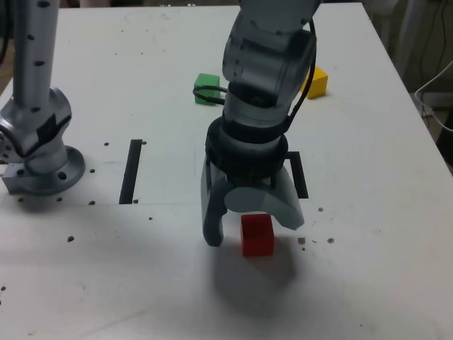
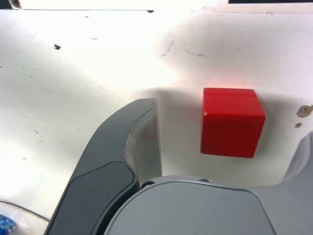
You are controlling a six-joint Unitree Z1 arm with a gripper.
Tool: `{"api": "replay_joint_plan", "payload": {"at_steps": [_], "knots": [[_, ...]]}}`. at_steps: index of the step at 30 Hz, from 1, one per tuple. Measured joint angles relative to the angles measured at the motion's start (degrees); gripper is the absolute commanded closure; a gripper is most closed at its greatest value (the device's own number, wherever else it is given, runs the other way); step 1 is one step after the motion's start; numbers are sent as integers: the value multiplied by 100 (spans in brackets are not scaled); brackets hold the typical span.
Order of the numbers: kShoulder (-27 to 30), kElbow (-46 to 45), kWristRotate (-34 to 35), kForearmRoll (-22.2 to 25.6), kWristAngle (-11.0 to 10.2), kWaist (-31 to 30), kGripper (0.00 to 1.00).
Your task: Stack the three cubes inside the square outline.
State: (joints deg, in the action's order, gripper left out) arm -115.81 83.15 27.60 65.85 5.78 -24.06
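The red cube (image 1: 257,237) (image 2: 232,122) rests on the white table, near the front. My gripper (image 1: 253,228) (image 2: 227,127) points down over it and is open, one finger (image 2: 142,127) on each side of the cube, with a gap showing between that finger and the cube. The green cube (image 1: 207,88) lies at the back, partly behind a cable loop. Further to the exterior view's right is the yellow cube (image 1: 316,81). Of the square outline, only a black edge (image 1: 300,176) shows beside the arm; the rest is hidden behind my wrist.
A straight black strip (image 1: 131,170) lies on the table at the exterior view's left. The arm's grey base (image 1: 39,152) stands at the far left edge. Small dark specks dot the table (image 1: 368,269).
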Motion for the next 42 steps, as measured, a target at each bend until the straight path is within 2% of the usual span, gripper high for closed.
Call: {"api": "replay_joint_plan", "payload": {"at_steps": [8,17,27,42], "knots": [[-57,-37,45,-191,27,23,18],[-57,-162,50,-225,34,36,38],[-62,-335,51,-635,-128,38,40],[-64,-283,11,-717,-310,39,61]]}}
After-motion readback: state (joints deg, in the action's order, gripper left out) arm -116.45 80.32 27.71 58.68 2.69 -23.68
